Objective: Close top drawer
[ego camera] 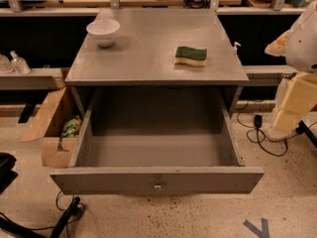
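Nothing done yet, by the look of it. Top drawer (198, 180) drawn all the way out of the cabinet (148, 58), front panel standing well forward, knob (157, 185) at its centre. Gripper (291, 110) off to the right of the drawer, well apart from it, about level with the drawer's side wall rather than its front, touching no part of it. Open or shut: open. Behind the drawer, up on the cabinet's top, a bowl (103, 31) toward the back left and a sponge (190, 56) toward the right, neither in the way of closing. Left of the drawer, a box (52, 128) on the floor, just beside the side wall and seemingly out of the panel's path. Left to do — all of it: bring the gripper round to the drawer's front, set it against the panel near the knob, push straight back until flush with the cabinet.
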